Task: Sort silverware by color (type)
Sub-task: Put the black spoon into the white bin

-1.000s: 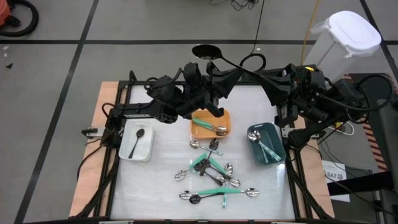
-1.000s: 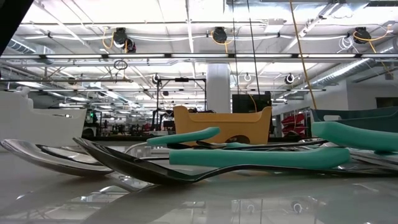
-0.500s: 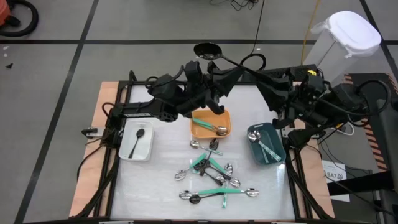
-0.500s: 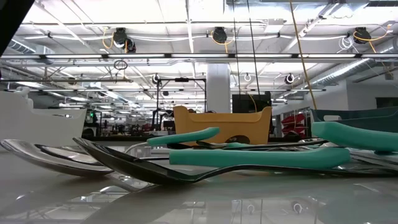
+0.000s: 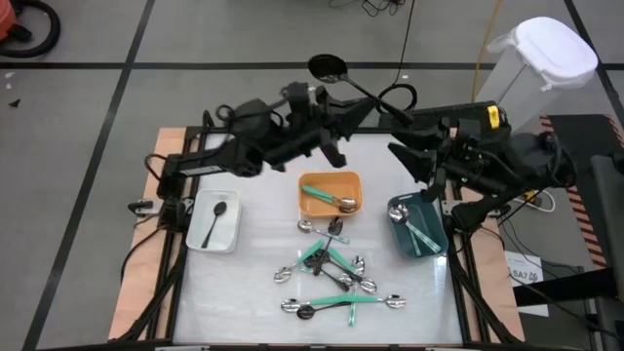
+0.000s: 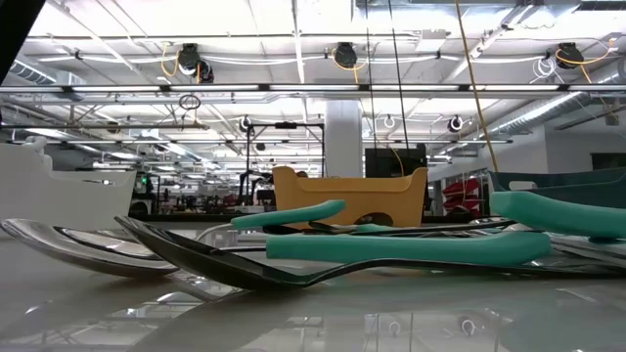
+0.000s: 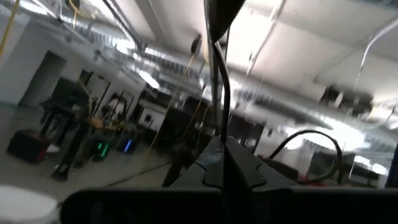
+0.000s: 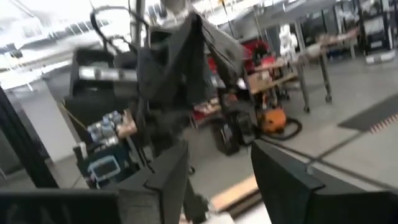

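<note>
Closest to the front edge of the counter [image 5: 244,292], the unsorted silverware [image 5: 336,278] lies in a loose tangle: teal-handled spoons crossed over darker pieces, bowls pointing every way. In the low view the same heap fills the foreground, a teal handle [image 6: 401,246] resting across a dark spoon bowl [image 6: 196,256]. They overlap, so each one probably needs lifting clear of its neighbours.

Behind the pile stand three bins, one per kind. The white bin [image 5: 215,220] on the left holds a single all-black spoon [image 5: 216,218]. The orange bin [image 5: 331,194] in the middle holds a teal-handled spoon with a silver head. The dark teal bin [image 5: 419,224] on the right holds a few teal-handled pieces. Spreading the bins across the width seems meant to give each arm a drop point within easy reach.

Farther back, both arms are raised above the far part of the counter. The right tool [image 5: 417,161] sits just beyond the dark teal bin; its wrist view shows its two fingers [image 8: 283,180] standing apart with nothing between them, which suits a piece just handed over to the left tool. The left tool [image 5: 336,122] is shut; in its wrist view a thin dark stem with a rounded end [image 7: 219,37] rises straight out of it: the black spoon it now holds.
</note>
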Robot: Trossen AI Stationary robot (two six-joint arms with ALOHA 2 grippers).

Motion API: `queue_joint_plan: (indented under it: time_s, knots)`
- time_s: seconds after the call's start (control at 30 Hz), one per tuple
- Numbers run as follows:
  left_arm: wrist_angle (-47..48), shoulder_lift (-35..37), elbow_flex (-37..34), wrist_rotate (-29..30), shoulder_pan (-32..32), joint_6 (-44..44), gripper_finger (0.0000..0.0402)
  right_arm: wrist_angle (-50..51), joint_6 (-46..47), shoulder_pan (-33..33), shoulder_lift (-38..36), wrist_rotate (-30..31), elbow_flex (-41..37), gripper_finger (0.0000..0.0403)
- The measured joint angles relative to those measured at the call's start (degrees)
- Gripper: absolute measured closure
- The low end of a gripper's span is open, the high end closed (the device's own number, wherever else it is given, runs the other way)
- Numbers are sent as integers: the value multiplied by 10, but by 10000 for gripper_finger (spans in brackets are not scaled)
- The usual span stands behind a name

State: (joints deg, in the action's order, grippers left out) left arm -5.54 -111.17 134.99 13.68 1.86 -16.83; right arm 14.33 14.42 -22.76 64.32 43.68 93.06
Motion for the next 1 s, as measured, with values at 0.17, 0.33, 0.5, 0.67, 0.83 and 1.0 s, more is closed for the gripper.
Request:
queue_joint_plan:
  time_s: [0.17, 0.33, 0.5, 0.67, 0.83, 1.0]
  knots:
    - [170, 44, 0, -2, 0, -20, 402, 90, 56, -7, -13, -2, 0, 230]
    - [315, 85, 0, 10, 10, -38, 402, 147, 73, -18, -22, -2, 0, 229]
    - [459, 115, 0, 52, 25, -56, 402, 177, 75, -26, -25, -2, 0, 229]
    - [577, 137, 0, 74, 48, -73, 402, 193, 74, -33, -30, -3, 0, 229]
    - [738, 149, 1, 89, 72, -118, 402, 202, 74, -37, -34, -3, 0, 229]
    - [899, 150, 0, 100, 97, -176, 402, 212, 74, -37, -35, -7, 0, 229]
